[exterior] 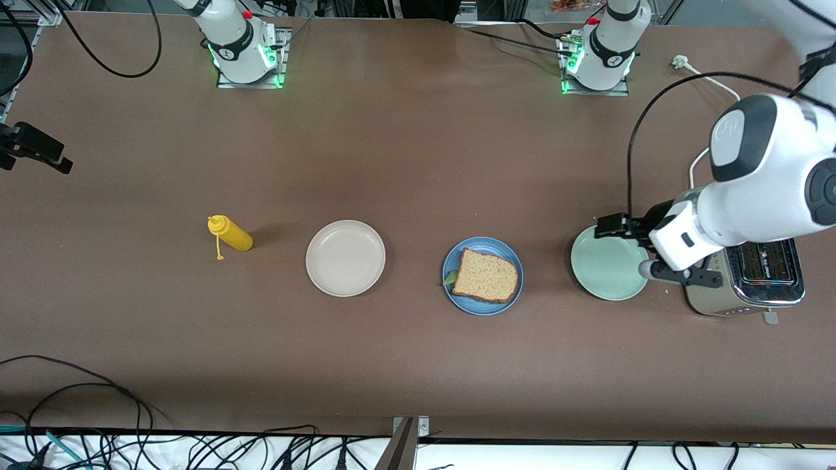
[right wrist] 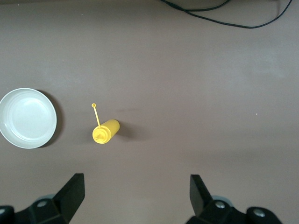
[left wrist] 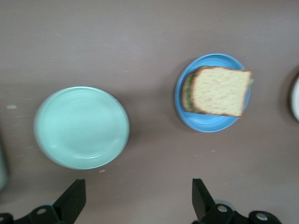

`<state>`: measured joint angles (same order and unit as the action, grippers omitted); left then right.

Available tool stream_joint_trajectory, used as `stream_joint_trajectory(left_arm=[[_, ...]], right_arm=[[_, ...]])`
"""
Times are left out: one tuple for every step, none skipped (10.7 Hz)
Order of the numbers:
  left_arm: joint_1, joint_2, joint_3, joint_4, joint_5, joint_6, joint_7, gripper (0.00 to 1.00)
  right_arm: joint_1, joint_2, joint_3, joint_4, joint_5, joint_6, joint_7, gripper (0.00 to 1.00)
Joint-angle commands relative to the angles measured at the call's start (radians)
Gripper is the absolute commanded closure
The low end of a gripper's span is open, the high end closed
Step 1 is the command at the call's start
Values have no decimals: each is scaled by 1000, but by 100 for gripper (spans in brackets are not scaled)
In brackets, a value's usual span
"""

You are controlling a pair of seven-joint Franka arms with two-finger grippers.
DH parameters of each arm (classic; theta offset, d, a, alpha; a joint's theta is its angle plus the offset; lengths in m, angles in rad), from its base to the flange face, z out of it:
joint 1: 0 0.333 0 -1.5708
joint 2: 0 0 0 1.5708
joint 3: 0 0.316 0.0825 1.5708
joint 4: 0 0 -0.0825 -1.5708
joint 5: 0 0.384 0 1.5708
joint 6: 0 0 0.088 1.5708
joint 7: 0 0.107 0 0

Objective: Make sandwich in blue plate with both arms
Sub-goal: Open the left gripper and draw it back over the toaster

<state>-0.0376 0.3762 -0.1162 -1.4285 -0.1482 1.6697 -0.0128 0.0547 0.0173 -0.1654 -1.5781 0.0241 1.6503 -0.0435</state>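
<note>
Left hand [left wrist: 135,205] hangs spread wide and empty over the mint-green plate [exterior: 607,266]; right hand [right wrist: 135,203], equally spread, holds nothing. Sandwich [exterior: 486,275] lies flat on the blue plate [exterior: 457,290] beside it.

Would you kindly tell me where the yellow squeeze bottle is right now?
The yellow squeeze bottle lies on the table beside the cream-white plate, toward the right arm's end, with its cap hanging loose on a tether.

Yellow bottle [exterior: 232,236], cream plate [exterior: 345,258], mint plate [exterior: 607,267], toaster [exterior: 751,281].
</note>
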Motion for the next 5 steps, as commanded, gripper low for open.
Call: stream_joint_trajectory(left_arm=[[31, -138, 6, -59, 99, -16, -13, 0], [56, -170, 7, -61, 99, -16, -15, 0], [61, -213, 15, -61, 102, -15, -16, 0], [61, -262, 18, -85, 136, -21, -19, 0], [62, -319, 20, -137, 150, -28, -19, 0]], right_arm=[[-3, 0, 3, 16, 16, -20, -6, 0], [-3, 0, 3, 16, 16, -20, -6, 0], [-3, 0, 4, 16, 16, -20, -6, 0], [-3, 0, 3, 16, 16, -21, -6, 0], [-3, 0, 0, 16, 17, -21, -4, 0]])
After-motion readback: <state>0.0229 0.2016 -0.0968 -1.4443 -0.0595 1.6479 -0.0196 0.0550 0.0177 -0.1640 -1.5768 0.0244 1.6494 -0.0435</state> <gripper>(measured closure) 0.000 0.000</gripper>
